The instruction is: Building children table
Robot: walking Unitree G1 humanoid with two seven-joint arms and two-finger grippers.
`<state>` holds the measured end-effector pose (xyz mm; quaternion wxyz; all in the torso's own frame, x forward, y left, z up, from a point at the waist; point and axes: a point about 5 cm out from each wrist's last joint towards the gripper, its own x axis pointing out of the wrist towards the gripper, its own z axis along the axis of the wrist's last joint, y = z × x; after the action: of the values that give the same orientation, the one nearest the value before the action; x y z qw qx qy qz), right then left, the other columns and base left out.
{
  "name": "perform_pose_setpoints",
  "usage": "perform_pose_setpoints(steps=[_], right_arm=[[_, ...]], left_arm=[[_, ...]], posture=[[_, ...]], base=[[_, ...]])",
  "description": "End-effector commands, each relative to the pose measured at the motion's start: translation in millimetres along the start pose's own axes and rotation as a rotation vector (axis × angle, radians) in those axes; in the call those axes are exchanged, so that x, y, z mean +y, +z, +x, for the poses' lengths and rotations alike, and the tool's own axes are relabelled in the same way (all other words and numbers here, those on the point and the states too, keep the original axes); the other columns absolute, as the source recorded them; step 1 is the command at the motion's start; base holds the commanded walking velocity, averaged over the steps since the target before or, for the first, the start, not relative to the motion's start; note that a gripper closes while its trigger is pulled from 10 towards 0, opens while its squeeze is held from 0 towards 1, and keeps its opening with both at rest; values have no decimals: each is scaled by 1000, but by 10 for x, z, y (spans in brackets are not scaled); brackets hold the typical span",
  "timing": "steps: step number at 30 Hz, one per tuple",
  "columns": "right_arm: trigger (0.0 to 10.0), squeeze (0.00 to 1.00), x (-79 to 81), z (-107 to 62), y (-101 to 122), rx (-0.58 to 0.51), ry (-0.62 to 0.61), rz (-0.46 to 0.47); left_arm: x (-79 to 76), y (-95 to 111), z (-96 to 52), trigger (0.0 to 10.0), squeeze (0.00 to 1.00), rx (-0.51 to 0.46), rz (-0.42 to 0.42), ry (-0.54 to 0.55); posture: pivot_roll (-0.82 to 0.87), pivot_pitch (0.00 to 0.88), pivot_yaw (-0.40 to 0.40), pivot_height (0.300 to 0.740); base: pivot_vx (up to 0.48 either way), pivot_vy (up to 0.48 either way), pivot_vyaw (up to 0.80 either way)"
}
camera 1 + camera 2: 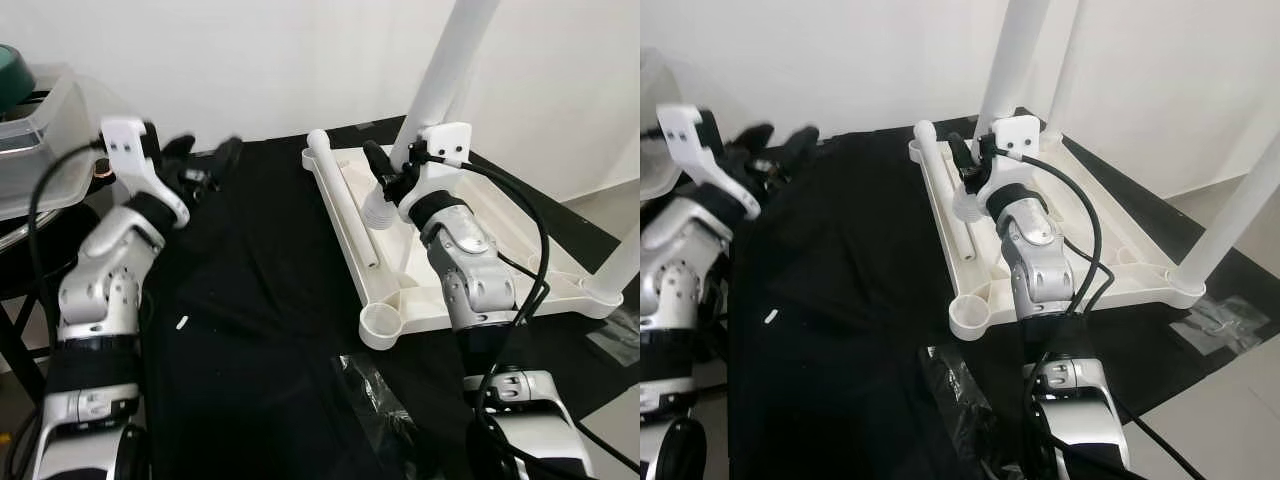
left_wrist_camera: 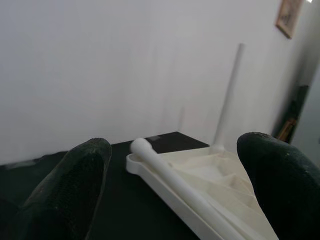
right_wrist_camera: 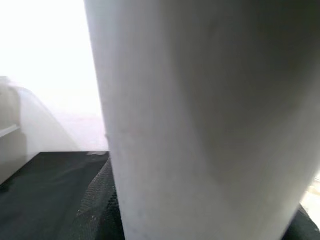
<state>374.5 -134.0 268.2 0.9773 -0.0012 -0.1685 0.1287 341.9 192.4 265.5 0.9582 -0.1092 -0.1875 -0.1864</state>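
- Tabletop (image 1: 520,250), white plastic, lies upside down on a black cloth (image 1: 260,330) spread over a table, with its ribbed underside facing up.
- Two white legs already stand upright in corner sockets: one at the far corner (image 1: 450,60) and one at the right corner (image 1: 1240,200).
- Near corner socket (image 1: 381,322) holds no leg.
- A loose leg (image 1: 343,195) lies flat along the tabletop's left edge, its rounded end pointing away from the robot.
- Right gripper (image 1: 392,172) holds another leg near its lower end, above the tabletop; its wrist view shows the leg pressed close against a black finger (image 3: 97,210), fingers clamped around it.
- Left gripper (image 1: 200,160) hovers above the cloth, left of the tabletop, fingers (image 2: 65,190) spread apart and holding nothing.
- Crumpled clear plastic wrap (image 1: 375,395) lies on the cloth near the robot.
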Motion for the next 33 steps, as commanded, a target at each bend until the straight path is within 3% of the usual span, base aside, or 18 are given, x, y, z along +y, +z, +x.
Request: perform_pose_setpoints(steps=[1,6,8,11,15,18,19,22,27,29,33], right_arm=[[10000,0,18,-25,-3,-15,-6,-10],[10000,0,74,-63,-8,-21,35,4],[10000,0,144,-102,4,-35,144,18],[10000,0,170,-118,14,-39,195,23],[10000,0,170,-170,96,-47,367,38],[10000,0,219,-330,117,-24,594,31],[10000,0,219,-330,117,-24,594,31],[10000,0,247,-501,78,17,763,11],[10000,0,260,-752,93,73,1007,109],[10000,0,254,-802,131,66,1077,149],[10000,0,219,-805,120,92,1130,154]], left_arm=[[-44,-70,-55,10000,0,21,11,27],[-116,-222,-174,10000,0,67,10,45],[-186,-337,-302,10000,0,118,18,40],[-205,-377,-361,10000,0,137,19,48],[-220,-496,-604,10000,0,200,55,120],[-248,-550,-754,10000,0,235,80,170],[-248,-550,-754,10000,0,235,80,170],[-277,-585,-852,10000,0,262,93,197],[-442,-655,-1095,10000,0,334,153,214],[-536,-666,-1171,10000,0,339,199,195],[-573,-640,-1207,10000,0,336,219,174]], posture=[[-64,93,9,740],[-47,116,15,740],[-32,145,16,740],[-31,151,15,740],[-22,189,8,740],[-13,218,5,740],[-13,218,5,740],[-10,238,6,740],[-3,285,12,740],[0,301,14,740],[6,327,20,740]], base=[[0,0,0],[0,0,0],[0,0,0],[0,0,0],[0,0,0],[0,0,0],[0,0,0],[0,0,0],[0,0,0],[0,0,0],[0,0,0]])
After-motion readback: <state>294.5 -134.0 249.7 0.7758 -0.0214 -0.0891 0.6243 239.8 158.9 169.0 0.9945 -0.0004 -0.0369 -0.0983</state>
